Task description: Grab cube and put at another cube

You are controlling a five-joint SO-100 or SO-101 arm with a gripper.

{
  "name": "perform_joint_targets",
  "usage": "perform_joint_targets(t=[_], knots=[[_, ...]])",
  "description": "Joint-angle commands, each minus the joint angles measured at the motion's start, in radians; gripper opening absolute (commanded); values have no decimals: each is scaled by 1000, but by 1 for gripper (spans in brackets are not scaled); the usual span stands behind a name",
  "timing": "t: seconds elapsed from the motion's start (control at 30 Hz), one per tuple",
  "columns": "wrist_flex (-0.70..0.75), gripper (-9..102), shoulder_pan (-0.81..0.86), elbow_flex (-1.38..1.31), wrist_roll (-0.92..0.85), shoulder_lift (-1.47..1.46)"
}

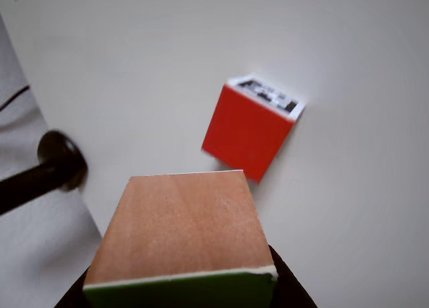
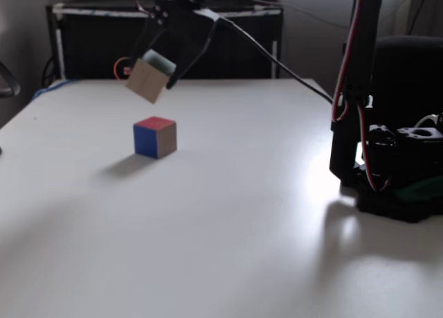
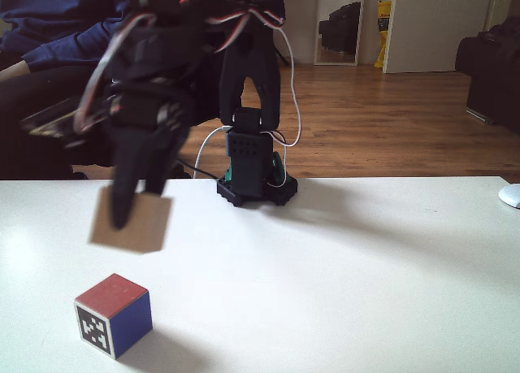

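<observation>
The end effector [image 2: 154, 74] is clamped on the wooden cube [image 2: 147, 82], holding it tilted in the air above the white surface [image 2: 249, 214]. The red cube [image 2: 155, 136] rests on the surface just below it, apart from it.

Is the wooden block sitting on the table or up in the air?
Up in the air. The gripper holds the wooden cube tilted above the table, above the red cube, with a clear gap under it.

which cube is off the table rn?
The wooden cube, held aloft in the gripper. The red cube with the marker sits on the table.
</observation>
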Motion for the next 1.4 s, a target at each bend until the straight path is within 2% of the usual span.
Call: perform_joint_targets(t=[0.0, 0.8, 1.37], knots=[[-25, 11, 23, -23, -12, -18], [-31, 13, 69, -152, -28, -225], [15, 29, 52, -169, -55, -261]])
